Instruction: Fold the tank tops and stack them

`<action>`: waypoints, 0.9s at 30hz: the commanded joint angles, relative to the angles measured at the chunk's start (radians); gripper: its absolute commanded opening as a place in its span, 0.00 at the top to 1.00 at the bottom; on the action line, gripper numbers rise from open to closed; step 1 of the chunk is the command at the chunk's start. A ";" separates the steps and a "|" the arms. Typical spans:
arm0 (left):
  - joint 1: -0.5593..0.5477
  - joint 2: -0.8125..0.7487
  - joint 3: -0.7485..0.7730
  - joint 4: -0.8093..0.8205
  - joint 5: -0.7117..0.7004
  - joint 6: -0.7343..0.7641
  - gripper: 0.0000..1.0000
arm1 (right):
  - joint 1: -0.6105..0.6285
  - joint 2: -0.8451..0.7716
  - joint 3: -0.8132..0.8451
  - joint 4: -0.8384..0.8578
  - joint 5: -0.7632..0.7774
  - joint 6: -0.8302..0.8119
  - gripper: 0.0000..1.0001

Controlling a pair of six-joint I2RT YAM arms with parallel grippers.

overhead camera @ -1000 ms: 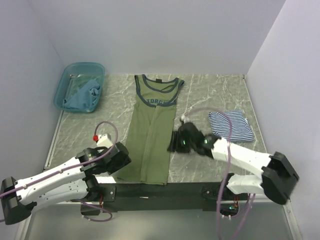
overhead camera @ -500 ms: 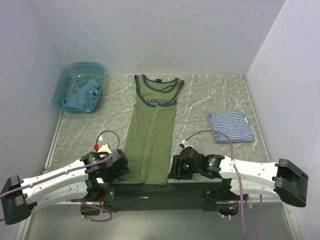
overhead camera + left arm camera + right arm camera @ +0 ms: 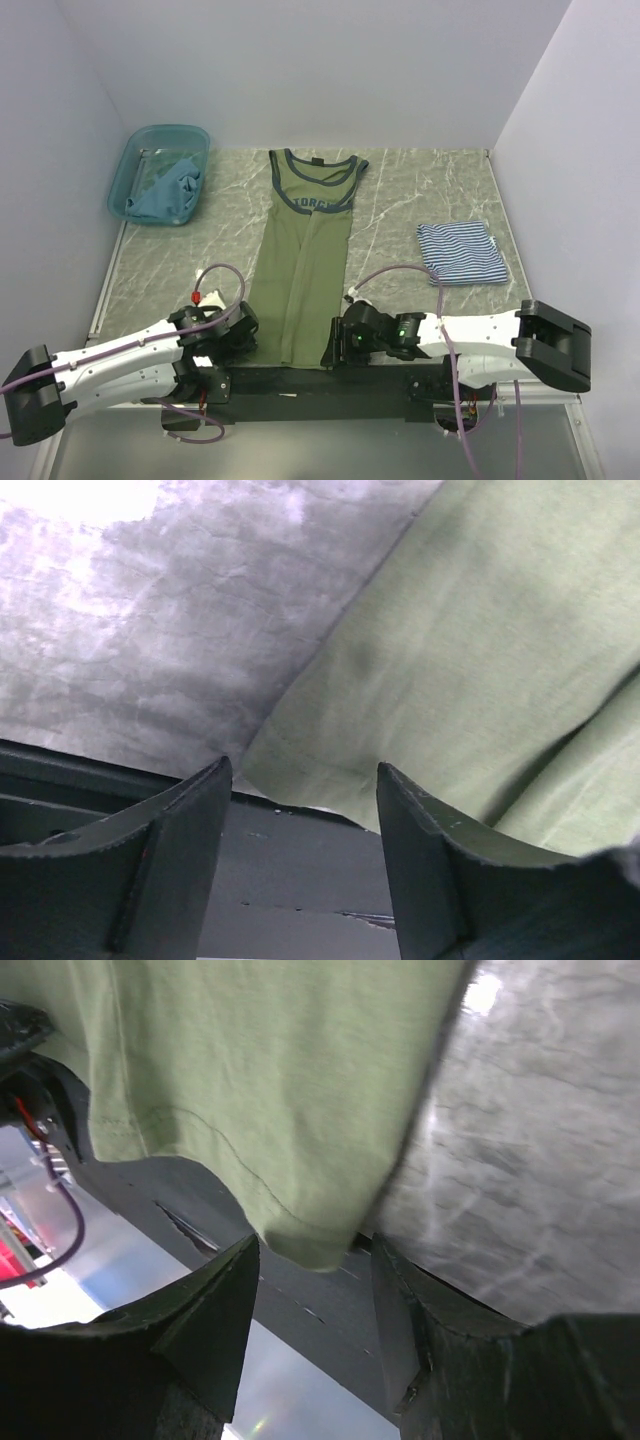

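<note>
A grey marble-patterned table (image 3: 410,195) fills the white-walled booth. Lying along its middle is the olive green tank top with dark trim and chest lettering (image 3: 305,270), spread flat with the neckline toward the far wall and the hem at the near edge. Its long sides are turned in so that it makes a narrow strip with a seam line down the centre. Two white arms reach in low from the near corners, the left arm (image 3: 110,360) and the right arm (image 3: 480,335), both stretched almost level with the tabletop and aimed at the two ends of that hem. In the far left corner sits a translucent teal plastic basin (image 3: 122,180), and a plain teal-blue tank top (image 3: 170,190) lies crumpled inside it. Over on the right side, well apart from the green one, a navy-and-white striped tank top (image 3: 462,252) rests folded into a small rectangle. The left gripper (image 3: 303,780) has its dark fingers spread wide, and the hem's left corner (image 3: 300,760) lies just between them, with nothing pinched. The right gripper (image 3: 315,1250) is likewise parted, its fingers standing either side of the hem's right corner (image 3: 310,1230), which droops a little past the table edge over the dark base rail (image 3: 330,380). The cloth there is not clamped.
</note>
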 commanded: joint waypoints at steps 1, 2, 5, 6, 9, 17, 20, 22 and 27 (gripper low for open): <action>0.004 0.014 -0.017 0.056 0.005 0.012 0.36 | 0.027 0.036 0.005 0.008 0.018 0.040 0.44; 0.006 0.019 -0.027 0.062 0.005 0.012 0.38 | 0.027 0.038 0.002 0.011 0.021 0.043 0.45; 0.004 0.031 -0.048 0.090 0.009 0.018 0.45 | 0.030 0.052 -0.001 0.014 0.030 0.049 0.49; 0.006 0.034 -0.053 0.098 0.011 0.021 0.49 | 0.032 0.055 0.001 0.013 0.031 0.052 0.51; 0.006 0.036 -0.054 0.115 0.009 0.049 0.69 | 0.035 0.066 0.005 0.005 0.036 0.054 0.58; 0.003 0.031 0.015 0.208 0.067 0.189 1.00 | 0.033 0.011 0.062 -0.150 0.114 0.015 0.87; 0.003 0.021 0.044 0.210 0.100 0.212 0.99 | 0.033 -0.058 0.088 -0.269 0.163 0.003 0.98; -0.012 0.005 0.070 0.201 0.106 0.213 1.00 | 0.033 -0.130 0.099 -0.355 0.183 0.003 1.00; -0.116 -0.015 0.102 0.171 0.089 0.151 0.99 | 0.038 -0.267 0.102 -0.515 0.196 0.014 1.00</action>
